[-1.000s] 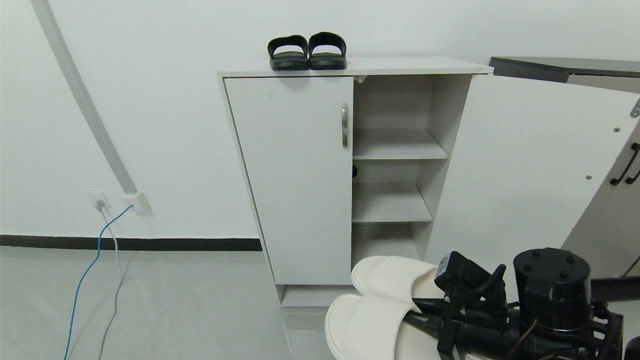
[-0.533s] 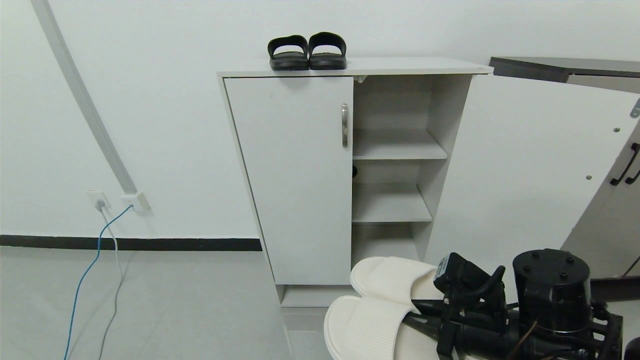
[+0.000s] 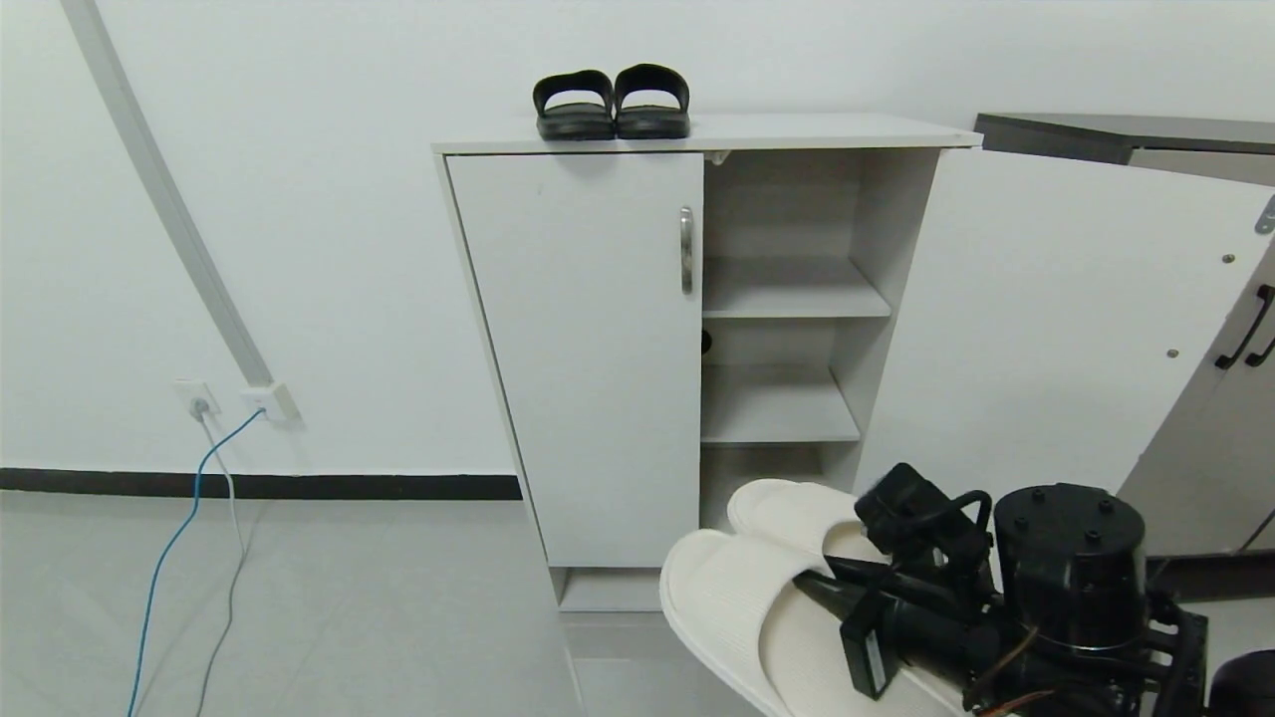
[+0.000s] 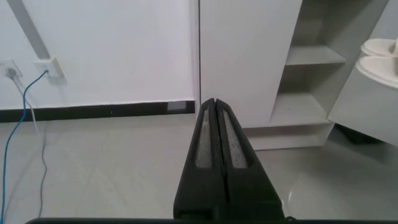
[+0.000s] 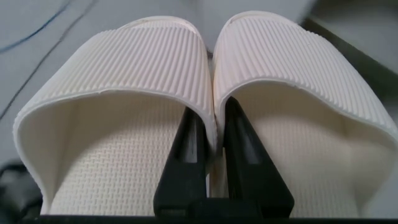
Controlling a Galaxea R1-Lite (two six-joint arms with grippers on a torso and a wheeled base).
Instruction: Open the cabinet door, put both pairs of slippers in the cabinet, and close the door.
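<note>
The white cabinet [image 3: 797, 130] stands against the wall, its left door [image 3: 588, 349] closed and its right door [image 3: 1046, 329] swung wide open, baring several shelves [image 3: 777, 408]. A black pair of slippers [image 3: 613, 103] rests on the cabinet top. My right gripper [image 3: 812, 583] is low in front of the open half, shut on the white pair of slippers [image 3: 742, 588]; its fingers [image 5: 186, 149] pinch the two adjoining straps of the white slippers [image 5: 211, 87]. My left gripper [image 4: 214, 104] hangs shut and holds nothing, facing the cabinet [image 4: 249, 56] over the floor.
A wall socket [image 3: 199, 398] with a blue cable [image 3: 164, 558] trailing onto the floor is at the left. A darker grey cabinet [image 3: 1225, 398] stands right behind the open door. The floor left of the cabinet is bare.
My right gripper has lifted the white slippers a little and carried them right, toward the open half of the cabinet, tilting them. The black slippers and doors have not moved.
</note>
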